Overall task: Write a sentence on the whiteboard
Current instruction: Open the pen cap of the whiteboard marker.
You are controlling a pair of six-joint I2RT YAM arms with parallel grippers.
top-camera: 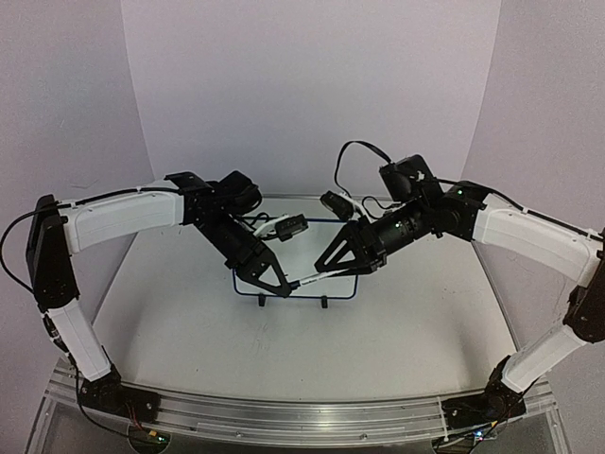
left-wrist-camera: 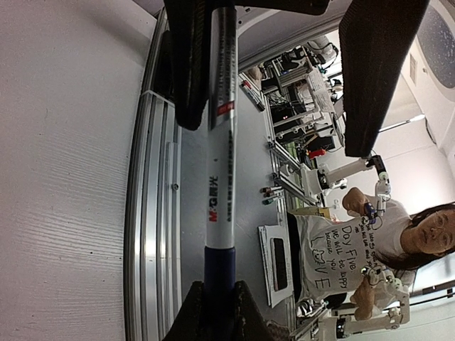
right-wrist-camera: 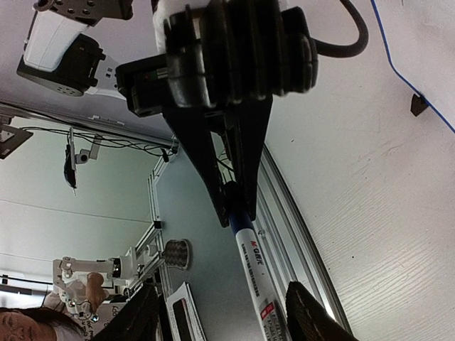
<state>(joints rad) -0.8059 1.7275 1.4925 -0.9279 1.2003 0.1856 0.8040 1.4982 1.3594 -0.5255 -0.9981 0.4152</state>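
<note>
L gripper (top-camera: pixel 284 287) is clenching the pen (left-wrist-camera: pixel 217 177) at its dark-blue cap (left-wrist-camera: pixel 217 266) end, both fingertips pinching tight on it. The white barrel is stretching across the gap toward the R gripper (top-camera: pixel 323 267), so the pen's bridging the two arms.

R jaws are standing apart and straddling the barrel. One finger (left-wrist-camera: pixel 188 71) is lying right alongside the pen, looking like it's touching. The other finger (left-wrist-camera: pixel 377 71) is sitting well clear, so R isn't grasping anything.

Whiteboard (top-camera: pixel 354 284) is sitting around the middle of the tabletop (top-camera: pixel 189 331), directly below where the grippers are meeting in the top cam. Its thin blue rim is showing, w/ two black feet (top-camera: pixel 324 303) poking out along the side facing the near edge. The grippers are covering most of the board face, so can't read it. Can't tell how high the pen's hanging over the board either.

Both arms are reaching in from the near L and R corners. A metal rail (top-camera: pixel 302 416) is running along the near edge. Beyond it, a person (left-wrist-camera: pixel 341 249) in a lettered white tee is showing in the wrist cams.
</note>
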